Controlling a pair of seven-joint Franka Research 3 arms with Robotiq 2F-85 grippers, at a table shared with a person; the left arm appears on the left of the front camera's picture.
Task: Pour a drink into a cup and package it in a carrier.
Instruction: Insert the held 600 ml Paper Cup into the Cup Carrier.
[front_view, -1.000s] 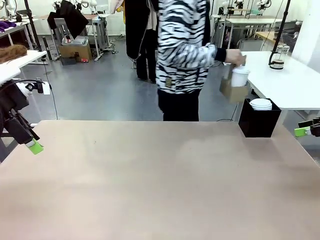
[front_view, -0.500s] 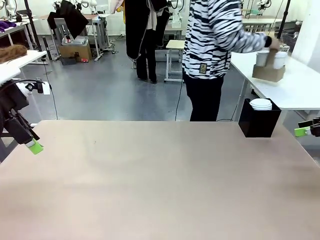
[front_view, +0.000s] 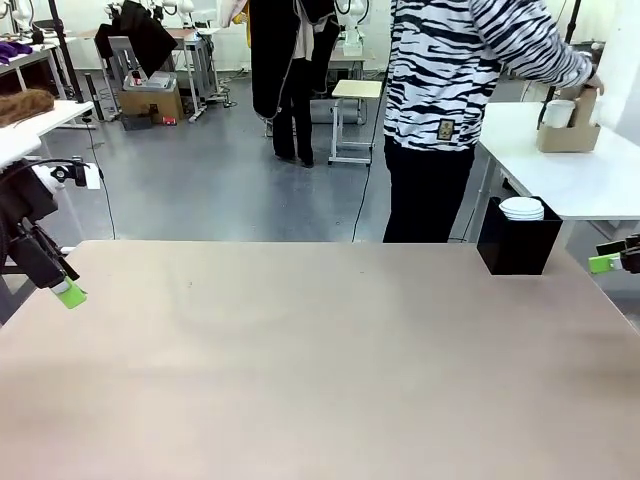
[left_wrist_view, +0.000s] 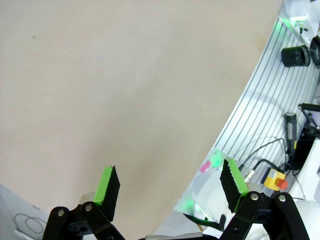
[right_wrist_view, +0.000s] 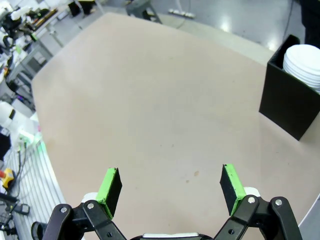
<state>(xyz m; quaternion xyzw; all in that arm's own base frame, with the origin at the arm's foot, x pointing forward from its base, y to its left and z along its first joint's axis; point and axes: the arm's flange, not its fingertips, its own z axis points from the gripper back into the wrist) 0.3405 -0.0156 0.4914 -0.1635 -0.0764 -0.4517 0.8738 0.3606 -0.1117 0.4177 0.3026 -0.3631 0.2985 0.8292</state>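
On the white side table at the far right stands the brown cardboard carrier with a white cup in it. A person in a black-and-white striped top has a hand at it. The drink is hidden. My left gripper hangs at the left edge of the beige table, far from the carrier. In the left wrist view it is open and holds nothing. My right gripper sits at the table's right edge. It is also open and holds nothing.
A black box with a stack of white lids stands at the beige table's far right corner; the right wrist view shows the box too. Other tables, a stool and boxes stand on the floor behind.
The person has walked right, carrying the carrier with the cup to the white side table. Neither arm has moved.
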